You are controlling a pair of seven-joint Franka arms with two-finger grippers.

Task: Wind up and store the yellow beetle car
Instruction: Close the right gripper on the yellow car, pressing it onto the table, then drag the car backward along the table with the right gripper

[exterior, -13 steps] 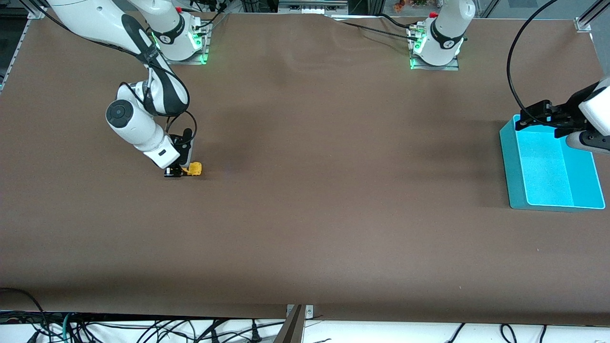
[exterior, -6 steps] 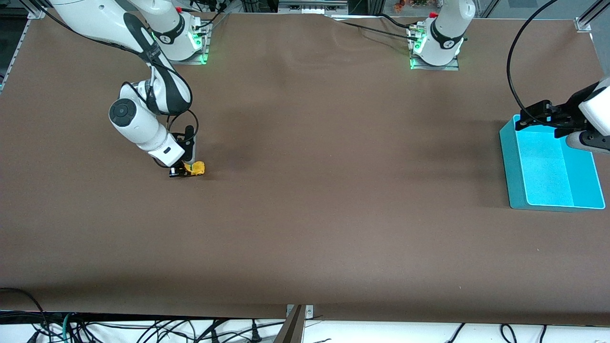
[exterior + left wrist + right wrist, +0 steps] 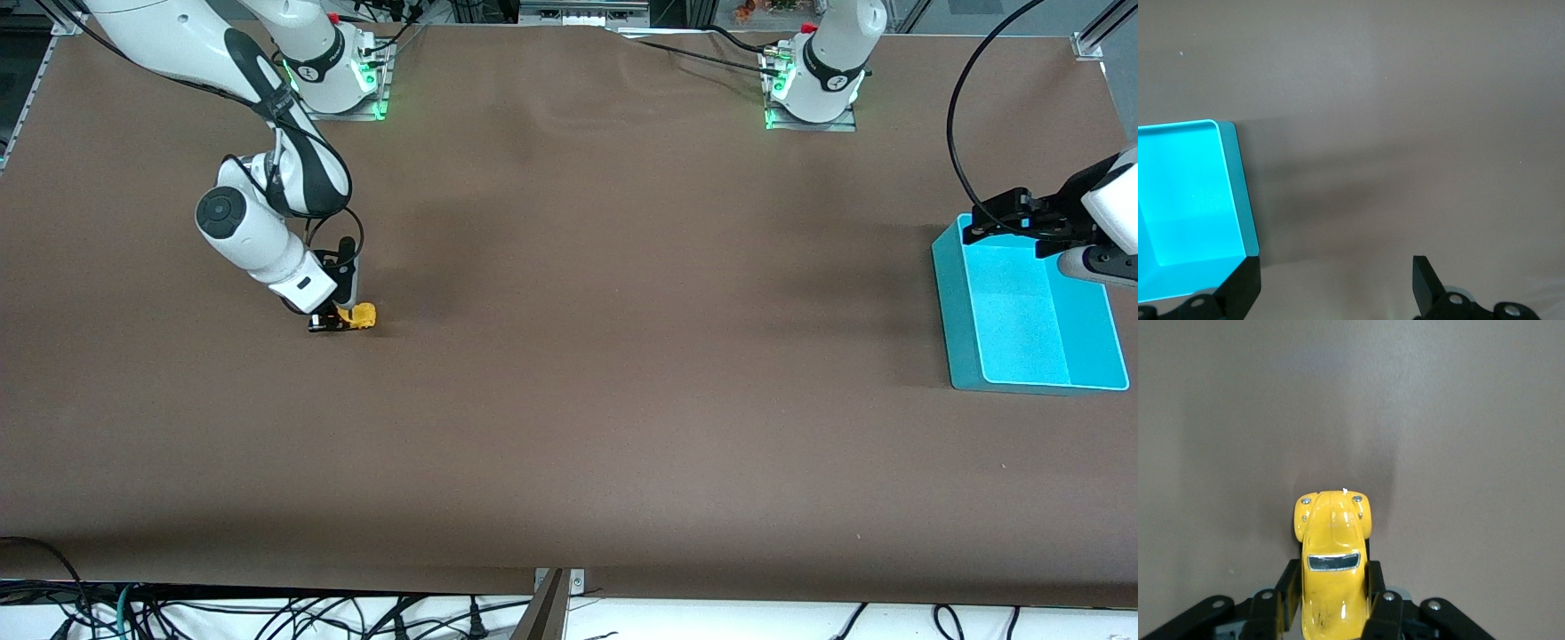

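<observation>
One yellow beetle car (image 3: 362, 315) on the table (image 3: 569, 356), toward the right arm's end, wheels down on the brown surface. Right gripper (image 3: 331, 321) is low at the table, jaws pinching the car by its sides; in the right wrist view the car (image 3: 1332, 567) sits between both fingers (image 3: 1285, 593) with its rounded nose sticking out past them. One teal bin (image 3: 965, 302) at the left arm's end, nothing visible in it. Left gripper (image 3: 985, 222) waits over the bin's rim, jaws spread wide with nothing between them; the left wrist view shows a bin corner (image 3: 1231, 193). Two arms, one car, one bin.
</observation>
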